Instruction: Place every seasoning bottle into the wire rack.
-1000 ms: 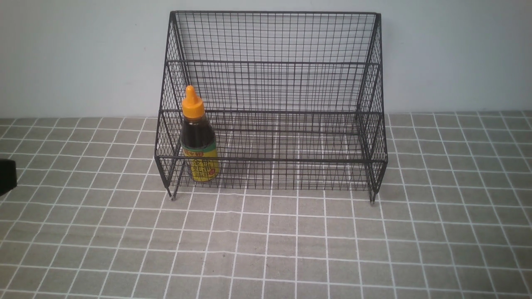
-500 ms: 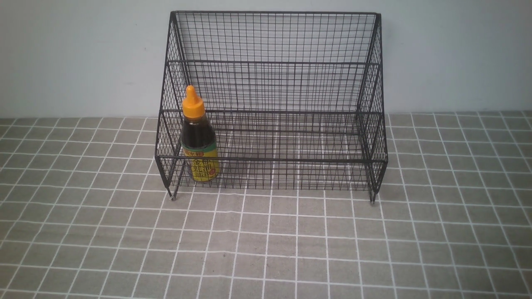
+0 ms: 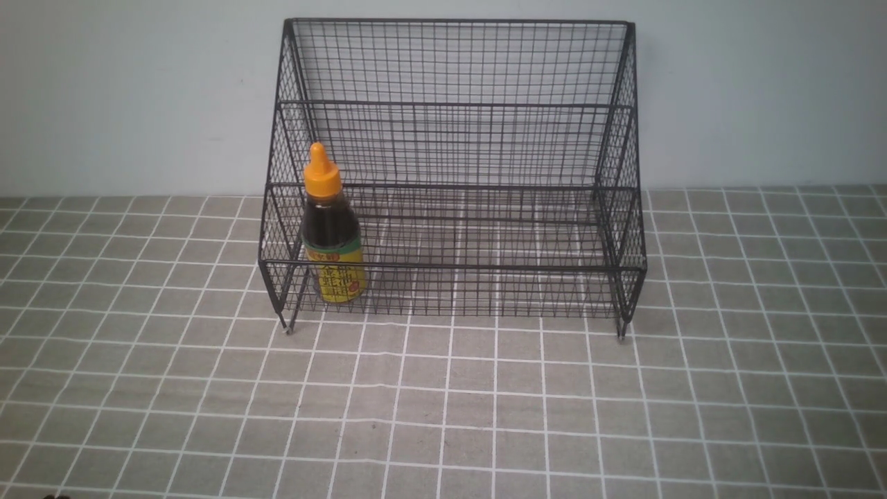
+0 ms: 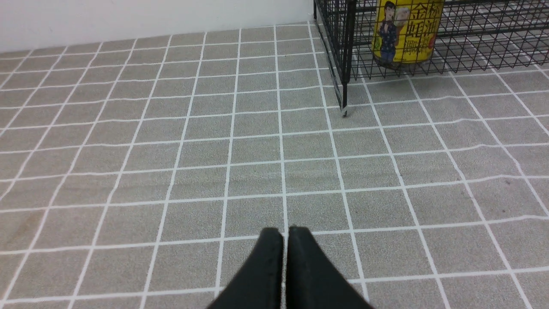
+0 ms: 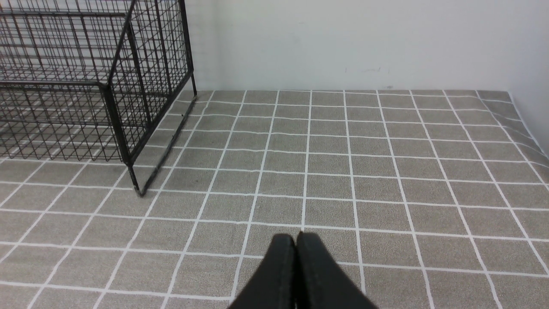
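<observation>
1. The seasoning bottle [image 3: 332, 232] is small and clear, filled with dark brown sauce, with an orange pointed cap and a yellow label with Chinese characters.
2. It stands upright inside the lower tier of the wire rack [image 3: 450, 173], at the left end, just beside the side mesh.
3. The rack is black and stands on the desk [image 3: 443, 402], which has a grey checked cloth.
4. The left hand [image 4: 285, 240] is pressed together, holding nothing, well apart from the bottle.
5. The right hand [image 5: 296, 246] is also pressed together and holds nothing.

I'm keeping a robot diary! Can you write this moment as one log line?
seasoning bottle: upright in wire rack, lower tier | left end effector: shut, empty | right end effector: shut, empty
</observation>
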